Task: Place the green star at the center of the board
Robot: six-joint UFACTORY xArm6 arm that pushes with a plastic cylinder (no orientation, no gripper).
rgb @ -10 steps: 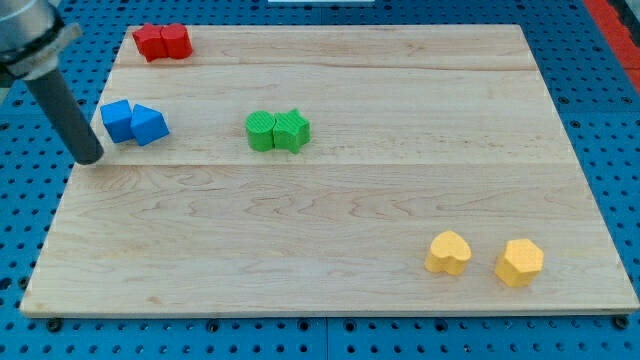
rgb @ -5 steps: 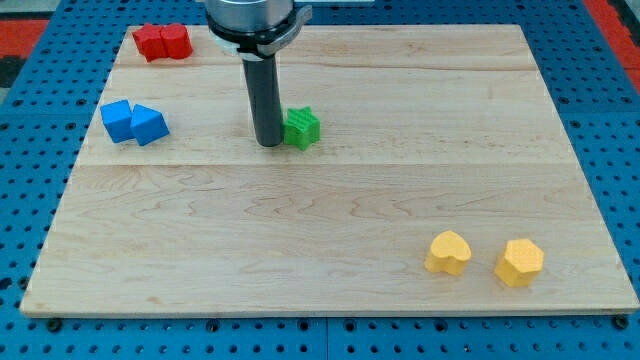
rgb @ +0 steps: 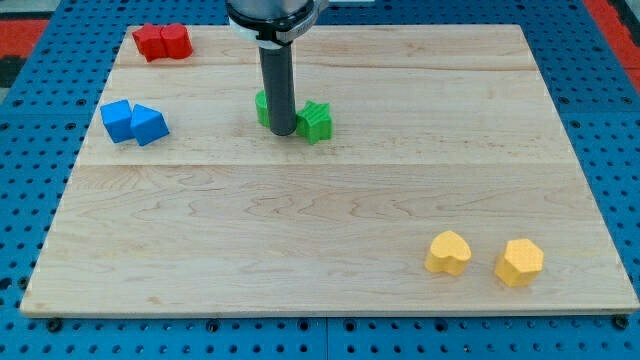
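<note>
Our tip (rgb: 283, 133) sits wedged between the two green blocks, touching the green star (rgb: 315, 121) on its 9 o'clock side, with the other green block (rgb: 262, 107) half hidden behind the rod at about 10 o'clock from the tip. We carry no claw at all, only this rod, so there is nothing to open or clamp.

The star lies above and slightly left of the middle of the worktop (rgb: 330, 280), so the centre is at roughly 5 o'clock from it. To do this push well, we judge the tip should come round to the star's 11 o'clock side, then drive through its middle toward 5 o'clock in a slow, straight line. A push off its centre would likely spin it away, since its points give uneven contact.

The star is a small bright green piece with ridged, notched edges, lying flat and apart from the red, blue and yellow blocks.
</note>
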